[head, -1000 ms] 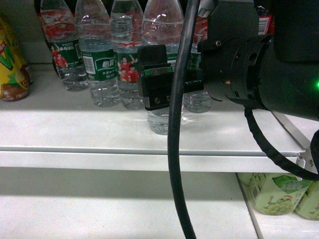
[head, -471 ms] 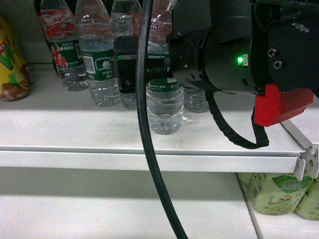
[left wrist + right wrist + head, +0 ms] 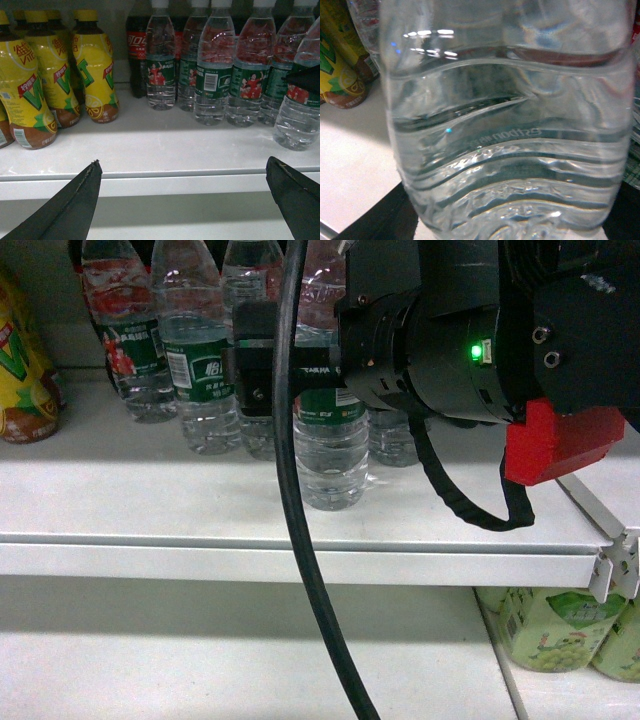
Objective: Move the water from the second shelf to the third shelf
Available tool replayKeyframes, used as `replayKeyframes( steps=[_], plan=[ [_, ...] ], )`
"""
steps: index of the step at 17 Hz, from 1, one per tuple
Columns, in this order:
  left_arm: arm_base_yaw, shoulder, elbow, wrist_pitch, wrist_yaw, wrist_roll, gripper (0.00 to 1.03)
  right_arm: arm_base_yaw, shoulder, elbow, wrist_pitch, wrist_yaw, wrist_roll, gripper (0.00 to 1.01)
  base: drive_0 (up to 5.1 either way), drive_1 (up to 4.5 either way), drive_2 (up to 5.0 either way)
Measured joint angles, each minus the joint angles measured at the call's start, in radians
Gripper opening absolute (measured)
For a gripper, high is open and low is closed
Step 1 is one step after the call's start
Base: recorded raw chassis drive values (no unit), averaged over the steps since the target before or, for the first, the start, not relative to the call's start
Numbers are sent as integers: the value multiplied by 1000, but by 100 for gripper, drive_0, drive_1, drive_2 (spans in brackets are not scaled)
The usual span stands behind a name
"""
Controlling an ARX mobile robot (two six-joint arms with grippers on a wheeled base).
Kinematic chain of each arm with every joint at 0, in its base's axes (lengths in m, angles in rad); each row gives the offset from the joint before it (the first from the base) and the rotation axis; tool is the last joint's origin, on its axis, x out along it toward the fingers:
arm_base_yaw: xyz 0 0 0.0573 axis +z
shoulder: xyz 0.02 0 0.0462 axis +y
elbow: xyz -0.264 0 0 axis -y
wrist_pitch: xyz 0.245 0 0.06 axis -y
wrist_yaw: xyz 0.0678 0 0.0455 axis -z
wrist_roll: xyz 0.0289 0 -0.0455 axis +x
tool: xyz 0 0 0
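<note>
White shelf (image 3: 150, 500) carries our water bottle (image 3: 330, 455) near its front edge, ahead of more water bottles (image 3: 212, 70); our right gripper (image 3: 300, 375) clamps its label. Yellow drink bottles (image 3: 97, 65) stand left; our left gripper (image 3: 182, 200) gapes empty.

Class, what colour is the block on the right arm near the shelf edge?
Red block, clearest in the head view.

The water (image 3: 330, 445) stands on the shelf (image 3: 150, 505) before the bottle row (image 3: 200, 360) — right gripper (image 3: 285, 375) around it; cans (image 3: 545, 625) sit below.
</note>
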Motion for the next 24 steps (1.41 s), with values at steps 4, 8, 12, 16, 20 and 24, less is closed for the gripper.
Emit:
replayKeyframes(
  steps=[4, 8, 12, 16, 20, 24],
  plan=[
    [0, 0, 0, 0, 0, 0, 98, 1, 0, 0, 0, 14, 5, 62, 0, 0, 0],
    [0, 0, 0, 0, 0, 0, 98, 1, 0, -1, 9, 25, 5, 42, 0, 0, 0],
    [0, 0, 0, 0, 0, 0, 98, 4, -47, -64, 26, 9, 8, 41, 0, 0, 0],
    [0, 0, 0, 0, 0, 0, 98, -10, -142, -187, 53, -37, 6, 41, 0, 0, 0],
    [0, 0, 0, 0, 0, 0, 98, -74, -249, -342, 121, -63, 5, 41, 0, 0, 0],
    [0, 0, 0, 0, 0, 0, 98, -135, -375, -482, 138, -73, -11, 41, 0, 0, 0]
  ],
)
